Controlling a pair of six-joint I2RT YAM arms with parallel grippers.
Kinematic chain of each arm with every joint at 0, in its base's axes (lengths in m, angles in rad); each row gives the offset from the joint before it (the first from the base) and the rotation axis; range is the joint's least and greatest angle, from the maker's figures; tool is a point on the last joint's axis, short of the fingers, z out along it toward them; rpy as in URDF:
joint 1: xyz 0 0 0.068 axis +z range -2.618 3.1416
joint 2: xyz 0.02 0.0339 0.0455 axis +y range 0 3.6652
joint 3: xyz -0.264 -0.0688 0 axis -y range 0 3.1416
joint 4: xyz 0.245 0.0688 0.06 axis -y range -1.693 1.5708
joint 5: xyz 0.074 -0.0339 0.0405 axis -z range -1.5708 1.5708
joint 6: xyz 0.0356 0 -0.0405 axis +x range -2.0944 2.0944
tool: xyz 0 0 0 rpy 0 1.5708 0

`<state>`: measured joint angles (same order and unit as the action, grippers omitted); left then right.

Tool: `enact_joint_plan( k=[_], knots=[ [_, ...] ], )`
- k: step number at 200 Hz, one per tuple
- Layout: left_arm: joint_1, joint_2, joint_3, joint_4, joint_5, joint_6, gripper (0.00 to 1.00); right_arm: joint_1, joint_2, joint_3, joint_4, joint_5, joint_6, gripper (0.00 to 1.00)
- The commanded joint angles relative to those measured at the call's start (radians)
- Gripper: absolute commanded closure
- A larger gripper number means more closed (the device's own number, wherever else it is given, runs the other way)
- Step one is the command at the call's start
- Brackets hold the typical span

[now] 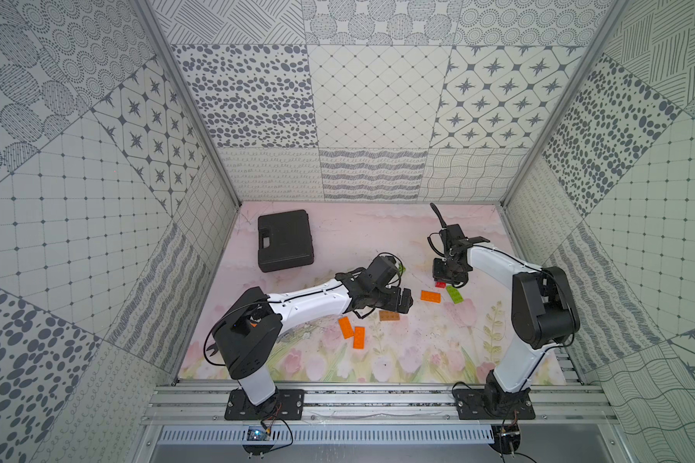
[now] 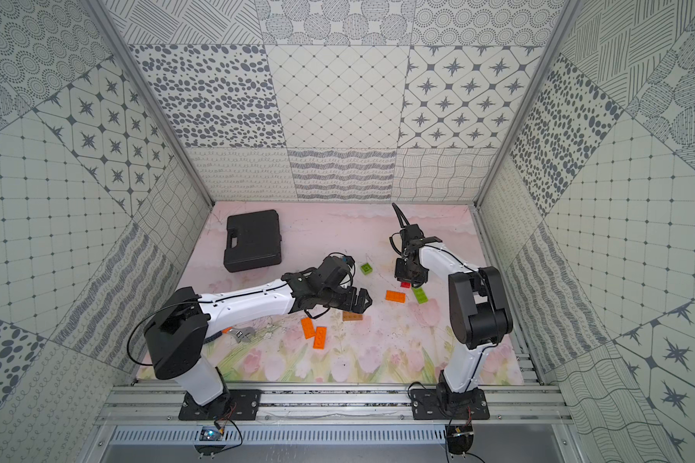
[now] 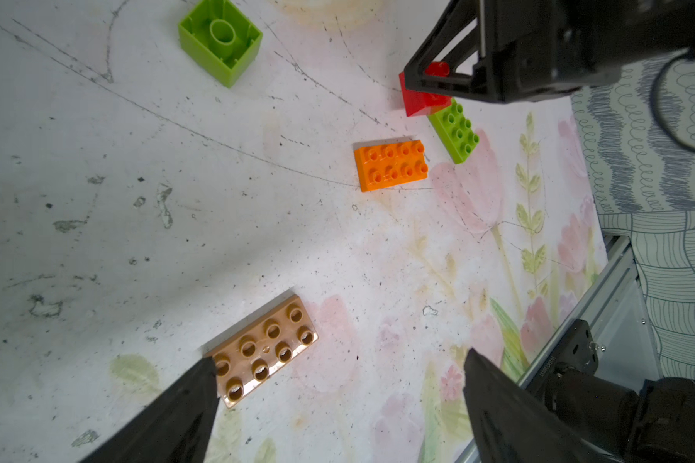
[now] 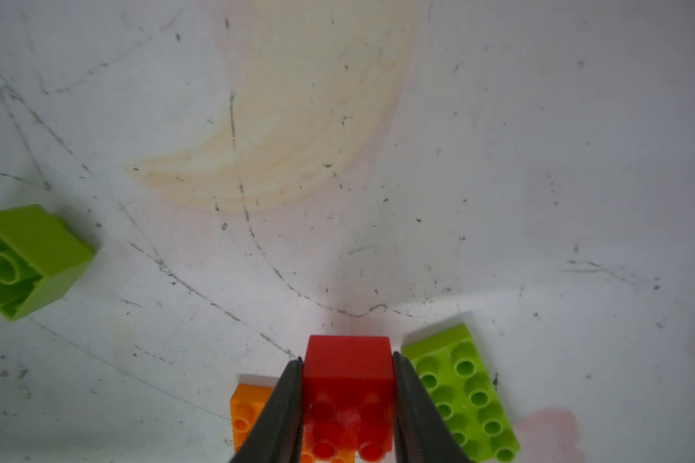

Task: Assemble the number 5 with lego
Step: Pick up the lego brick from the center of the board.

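Clamping red brick (image 4: pixel 348 385) — right hand (image 4: pixel 348 358), seemingly firmly.

This is a robot test booth in a lab, not a home or a shop. Printed panels (image 1: pixel 378 100) of dots, stars and wavy lines wall in a small table on three sides, held by bare aluminium posts (image 1: pixel 185 100). The floor is a scuffed mat (image 1: pixel 418 360) printed with pink tulips. At the near edge a left arm (image 1: pixel 309 302) and a right arm (image 1: pixel 510 360), white and black, stand on black plates (image 1: pixel 263 405) bolted to aluminium rails (image 1: pixel 378 397). Loose wires and a small circuit board (image 1: pixel 253 434) sit below. Toy bricks (image 1: pixel 430 296), a black case (image 1: pixel 285 240) far left and a wrench (image 2: pixel 239 333) lie on the mat.
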<state>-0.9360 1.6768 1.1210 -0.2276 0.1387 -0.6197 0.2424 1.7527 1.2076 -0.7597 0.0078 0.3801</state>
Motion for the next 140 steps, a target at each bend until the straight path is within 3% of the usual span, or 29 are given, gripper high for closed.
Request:
enact_joint_plan(
  k=[1, 84, 140],
  knots=[
    [0.000, -0.054, -0.037, 0.024, -0.056, 0.000, 0.01, 0.051, -0.088, -0.023, -0.018, -0.014, 0.042, 0.69],
    [0.007, -0.319, -0.303, 0.110, -0.236, -0.047, 0.01, 0.393, -0.149, -0.072, -0.042, -0.009, 0.240, 0.68],
    [0.012, -0.432, -0.410, 0.126, -0.259, -0.080, 0.01, 0.496, -0.086, -0.054, -0.043, -0.006, 0.300, 0.67]
  ],
)
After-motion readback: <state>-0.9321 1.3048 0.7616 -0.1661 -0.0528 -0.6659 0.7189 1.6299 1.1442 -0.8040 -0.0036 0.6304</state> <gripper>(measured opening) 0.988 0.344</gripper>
